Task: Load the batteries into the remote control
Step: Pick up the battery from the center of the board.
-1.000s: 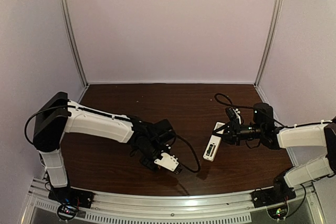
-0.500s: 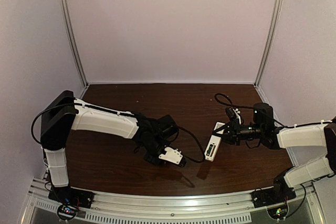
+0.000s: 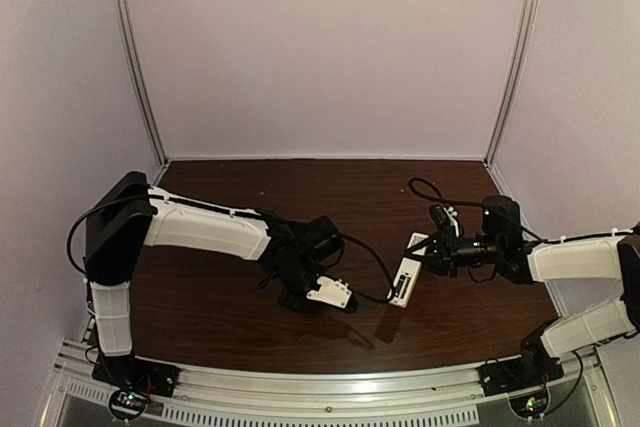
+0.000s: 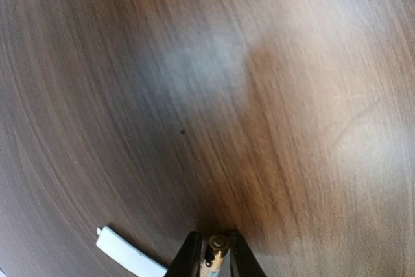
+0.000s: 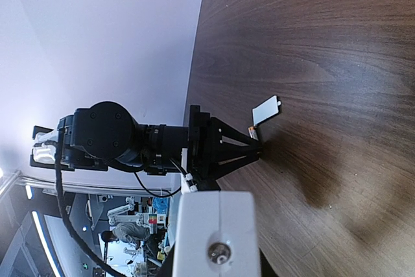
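The left arm stretches rightward, its left gripper (image 3: 350, 303) closing on a battery (image 4: 216, 250). The right gripper (image 3: 422, 255) points left, clamping the remote control (image 3: 402, 285).

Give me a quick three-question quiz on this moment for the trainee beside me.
1. True or false: the left tool has a battery between its fingers.
2. Which tool grips the remote? A: left. B: right. C: neither.
3. In the left wrist view, what white thing lies on the table beside the tool?

Key: 1 true. 2 B, the right tool. 3 the small flat cover.
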`<state>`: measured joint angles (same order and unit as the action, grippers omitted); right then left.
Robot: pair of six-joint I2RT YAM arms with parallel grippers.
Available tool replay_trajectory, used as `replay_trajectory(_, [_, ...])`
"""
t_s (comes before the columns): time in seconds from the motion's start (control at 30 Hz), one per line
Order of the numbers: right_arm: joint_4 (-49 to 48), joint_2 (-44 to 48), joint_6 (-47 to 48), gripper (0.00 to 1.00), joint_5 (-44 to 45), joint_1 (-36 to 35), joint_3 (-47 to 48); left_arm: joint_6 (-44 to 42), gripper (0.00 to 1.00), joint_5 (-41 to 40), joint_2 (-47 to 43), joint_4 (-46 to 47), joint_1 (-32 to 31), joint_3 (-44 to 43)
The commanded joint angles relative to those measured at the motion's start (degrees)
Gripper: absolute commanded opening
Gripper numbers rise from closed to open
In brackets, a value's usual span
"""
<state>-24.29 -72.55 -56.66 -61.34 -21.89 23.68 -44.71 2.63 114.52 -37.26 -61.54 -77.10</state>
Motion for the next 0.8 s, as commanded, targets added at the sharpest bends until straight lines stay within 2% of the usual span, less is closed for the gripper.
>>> replay_trajectory(0.0, [-0.42, 0.74, 1.43, 0.0, -0.01, -0.26, 1.91, 4.17, 0.18, 2.21, 2.96, -1.23, 0.46, -3.79])
replay_trajectory(0.17, [0.57, 0.87, 2.04, 0.0, -0.05, -0.29, 2.17, 6.5, 0.15, 2.41, 3.84, -2.2, 0.53, -5.17])
replay_trajectory(0.33, [1.14, 0.97, 2.39, 0.0, 0.06, -0.29, 2.46, 7.4, 0.34, 1.87, 3.14, -2.23, 1.13, -3.8])
replay_trajectory(0.43, [1.25, 1.25, 2.36, 0.0, 0.41, -0.3, 2.37, 8.69, 0.39, 2.51, 2.3, -2.61, 2.57, -3.32])
replay_trajectory(0.53, [0.81, 1.43, 1.99, 0.0, 0.63, -0.26, 2.1, 9.67, 0.38, 2.75, 0.81, -3.52, 4.19, -1.65])
replay_trajectory(0.77, [-1.05, 1.31, 0.62, 0.0, 0.7, -0.28, 1.75, 9.46, 0.29, 3.79, -2.4, -3.46, 4.52, 2.5])
